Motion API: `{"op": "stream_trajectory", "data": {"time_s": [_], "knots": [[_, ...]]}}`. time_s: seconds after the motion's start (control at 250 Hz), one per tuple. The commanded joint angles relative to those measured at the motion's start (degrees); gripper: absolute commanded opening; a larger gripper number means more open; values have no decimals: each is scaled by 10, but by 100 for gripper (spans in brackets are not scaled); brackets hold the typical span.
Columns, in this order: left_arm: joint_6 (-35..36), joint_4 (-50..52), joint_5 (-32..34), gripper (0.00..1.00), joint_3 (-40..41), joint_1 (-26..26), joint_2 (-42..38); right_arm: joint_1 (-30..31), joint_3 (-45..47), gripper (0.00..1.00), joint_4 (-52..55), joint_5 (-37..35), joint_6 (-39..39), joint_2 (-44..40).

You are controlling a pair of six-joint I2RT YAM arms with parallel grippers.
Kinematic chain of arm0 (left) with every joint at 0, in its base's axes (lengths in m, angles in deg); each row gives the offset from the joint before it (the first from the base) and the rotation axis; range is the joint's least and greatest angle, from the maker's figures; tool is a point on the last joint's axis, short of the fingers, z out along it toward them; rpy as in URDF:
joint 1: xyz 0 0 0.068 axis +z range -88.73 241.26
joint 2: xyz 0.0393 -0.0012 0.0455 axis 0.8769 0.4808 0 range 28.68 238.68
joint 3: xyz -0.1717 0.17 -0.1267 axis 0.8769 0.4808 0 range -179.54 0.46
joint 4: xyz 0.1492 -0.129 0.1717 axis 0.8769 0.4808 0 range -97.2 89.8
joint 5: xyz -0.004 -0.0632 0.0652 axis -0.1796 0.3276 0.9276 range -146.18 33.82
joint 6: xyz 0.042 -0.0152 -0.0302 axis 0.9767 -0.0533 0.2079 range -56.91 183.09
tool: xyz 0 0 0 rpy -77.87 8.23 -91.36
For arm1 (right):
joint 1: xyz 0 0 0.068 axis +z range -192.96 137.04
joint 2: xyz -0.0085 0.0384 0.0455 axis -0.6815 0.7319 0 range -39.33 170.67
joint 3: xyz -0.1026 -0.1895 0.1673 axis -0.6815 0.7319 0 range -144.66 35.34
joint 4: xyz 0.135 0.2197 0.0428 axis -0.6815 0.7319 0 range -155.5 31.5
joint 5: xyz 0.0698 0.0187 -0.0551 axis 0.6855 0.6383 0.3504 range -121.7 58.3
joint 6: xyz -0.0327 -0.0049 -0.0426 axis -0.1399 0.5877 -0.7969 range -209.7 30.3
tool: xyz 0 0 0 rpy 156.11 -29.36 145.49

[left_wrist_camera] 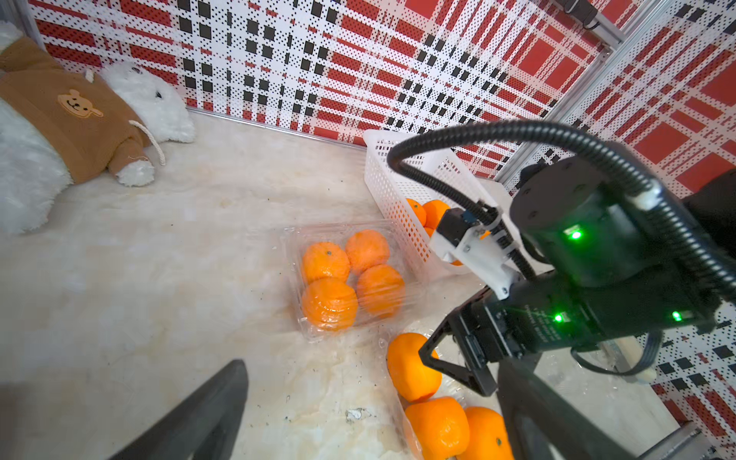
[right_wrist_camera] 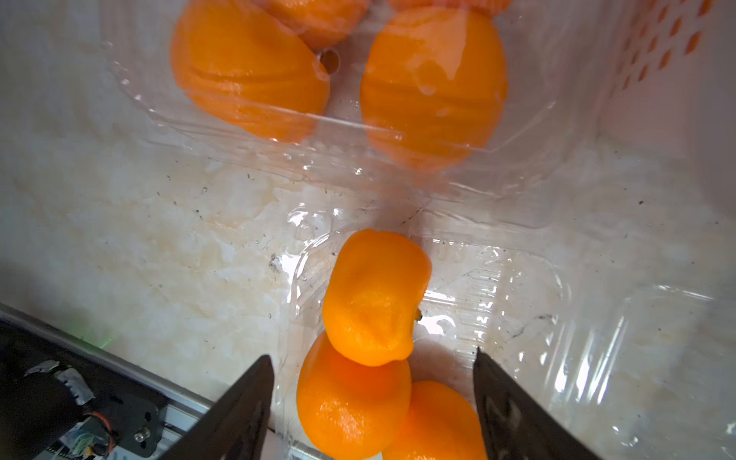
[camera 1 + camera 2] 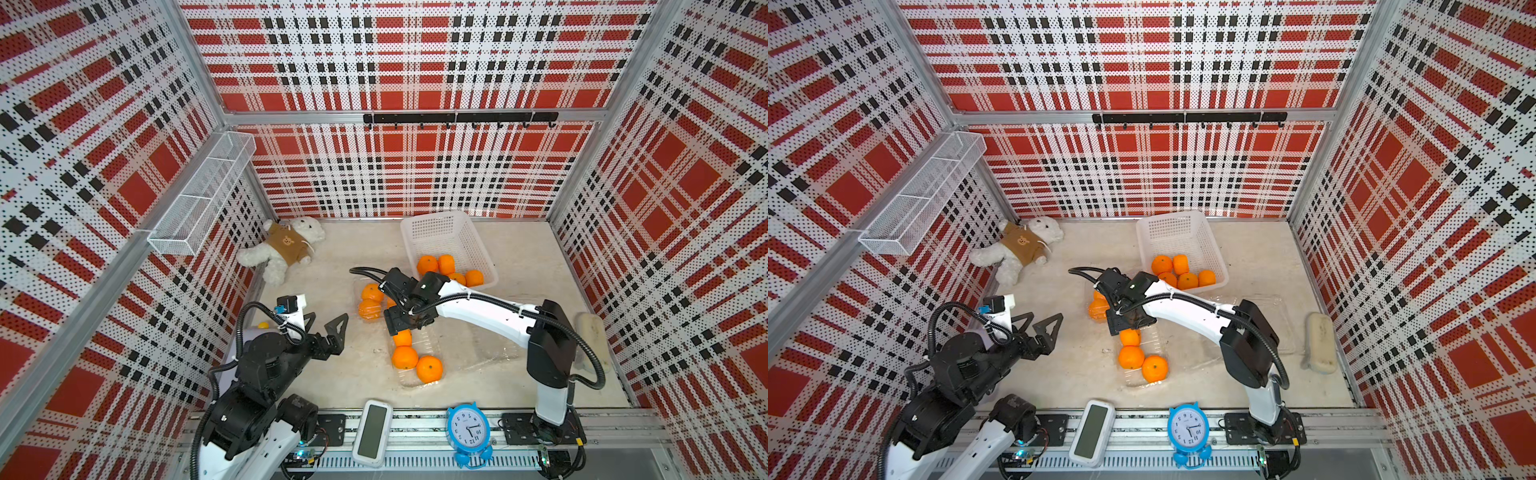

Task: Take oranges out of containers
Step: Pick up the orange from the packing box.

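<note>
Since five oranges (image 3: 1187, 281) sit in the white basket (image 3: 432, 237), I put the task a bit under halfway. One clear tray (image 3: 494, 347) on the right of the bench (image 3: 340, 374) looks empty. Mid-bench, the open tray (image 3: 428, 343) holds three (image 3: 405, 357). Just beside the basket, the far tray (image 1: 292, 255) holds four (image 1: 329, 303). Its lid looks shut, so it needs opening first. Seven to go.

Now the right hand (image 2: 371, 354): jaws apart, low over the open tray, lined up on the row of three. No contact that I can see, nothing held. Then the left hand (image 3: 326, 326): jaws wide apart, empty, at the left of the bench, well apart from any fruit.

Writing: the blue alarm clock (image 3: 469, 428) shows dial numerals, and the small print on its face is too small to read. Embossed marks on the open tray are illegible. The teddy bear (image 3: 286, 245) wears a brown hoodie with a bear-face patch, no words. Beside the clock, the white gadget (image 3: 372, 432) has a dark screen and no label I can make out.
</note>
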Motion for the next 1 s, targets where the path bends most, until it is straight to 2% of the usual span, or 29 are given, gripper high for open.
{"op": "stream_trajectory", "data": {"time_s": [0.0, 0.328, 0.628, 0.872, 0.997], "knots": [[-4, 0, 11, 99, 6, 3, -6, 5, -9, 78, 0, 1, 10, 26], [-3, -1, 7, 99, 6, 3, 0, 13, -9, 72, 4, -18, 17, 58], [-2, -2, 5, 100, 6, 4, 4, 12, -27, 52, 21, -40, 6, 70], [-2, -1, 5, 100, 6, 5, 10, 11, -54, 39, 47, -37, -23, 16], [-2, -1, 5, 99, 6, 5, 11, 3, -71, 38, 67, -32, -48, -21]]}}
